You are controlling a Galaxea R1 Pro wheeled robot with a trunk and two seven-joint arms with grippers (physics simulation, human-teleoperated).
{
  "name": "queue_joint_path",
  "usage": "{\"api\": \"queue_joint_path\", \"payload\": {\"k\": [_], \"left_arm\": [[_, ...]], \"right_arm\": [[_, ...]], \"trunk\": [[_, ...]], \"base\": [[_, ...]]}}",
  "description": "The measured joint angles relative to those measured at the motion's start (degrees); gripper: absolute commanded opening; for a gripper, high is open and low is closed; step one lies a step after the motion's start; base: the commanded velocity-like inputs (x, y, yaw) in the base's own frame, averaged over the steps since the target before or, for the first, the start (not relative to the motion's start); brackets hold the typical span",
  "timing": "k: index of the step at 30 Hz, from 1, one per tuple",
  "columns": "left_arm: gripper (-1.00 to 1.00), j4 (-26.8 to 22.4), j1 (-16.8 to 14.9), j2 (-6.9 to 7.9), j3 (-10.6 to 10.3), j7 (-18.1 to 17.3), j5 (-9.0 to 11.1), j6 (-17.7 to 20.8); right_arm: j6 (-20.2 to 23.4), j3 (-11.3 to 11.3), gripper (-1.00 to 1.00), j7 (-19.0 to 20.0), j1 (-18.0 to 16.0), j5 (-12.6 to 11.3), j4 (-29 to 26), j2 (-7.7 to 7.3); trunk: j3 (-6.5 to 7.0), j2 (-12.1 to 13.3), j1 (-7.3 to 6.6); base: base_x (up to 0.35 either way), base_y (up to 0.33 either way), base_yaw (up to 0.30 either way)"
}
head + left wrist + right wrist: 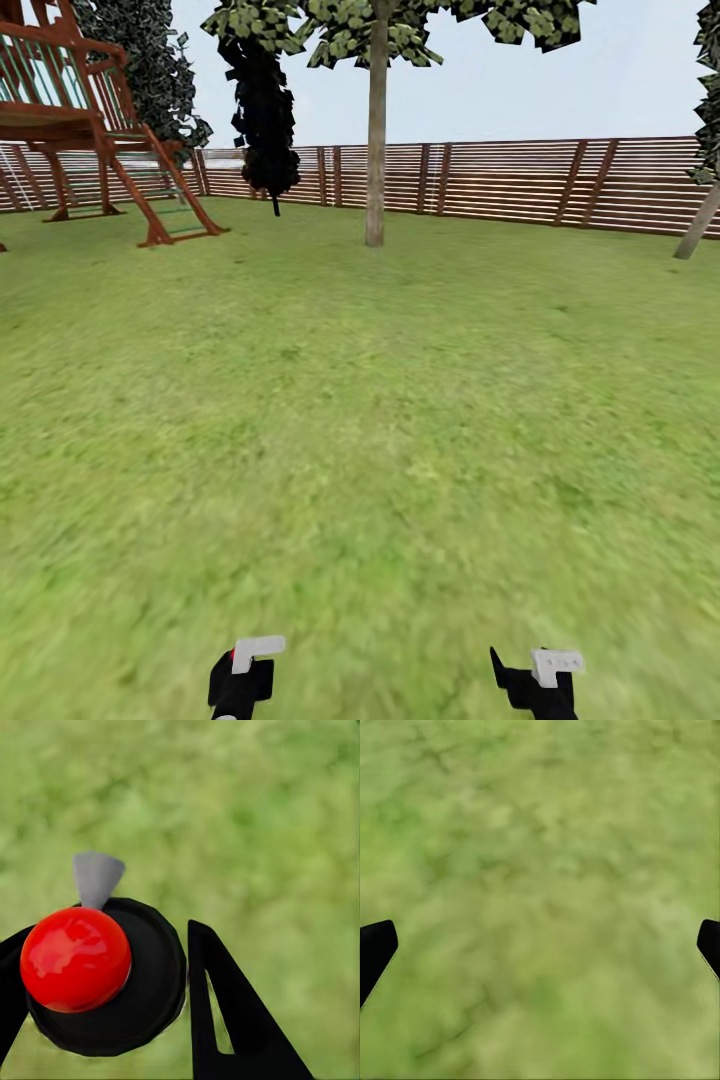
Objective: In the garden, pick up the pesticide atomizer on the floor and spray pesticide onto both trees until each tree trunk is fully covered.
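No brand, label or writing readable on any item.

Spray bottle [105, 979]: clamped between the black fingers [232, 1012] of the left gripper [101, 1020]; seen end-on in the left wrist view as a round black body with a glossy red cap and a grey nozzle tip; lower body hidden. In the head view, at 7 o'clock on the bottom edge, only its pale top and a red fleck show above the left gripper [240, 685]; rest cut off.

Right gripper [540, 945]: fingers wide apart, nothing between them; two black tips at the frame edges over blurred grass [540, 832]. In the head view, at 5 o'clock, right gripper [540, 685], partly cut off.

Lawn [360, 420]: green, blurred, texture hard to make out.

Near tree [376, 130]: at 12 o'clock, straight grey-brown trunk, crown cut off by the top edge. Second tree [697, 225]: at 2 o'clock, leaning trunk, mostly cut off.

Slatted wooden fence [500, 185]: behind both trees.

Wooden play frame [90, 120]: at 10 o'clock, partly cut off.

Dark foliage mass [265, 120]: at 11 o'clock, kind unclear.
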Motion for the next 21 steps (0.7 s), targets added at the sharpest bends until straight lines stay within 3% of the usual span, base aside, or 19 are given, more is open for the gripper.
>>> {"api": "queue_joint_path", "payload": {"k": [21], "left_arm": [[-1.0, 0.0, 0.0, 0.0, 0.0, 0.02, 0.0, -0.05]], "right_arm": [[0.0, -0.04, 1.0, 0.0, 0.0, 0.0, 0.0, 0.0]], "trunk": [[0.0, 0.0, 0.0]], "base": [[0.339, 0.0, 0.0]]}}
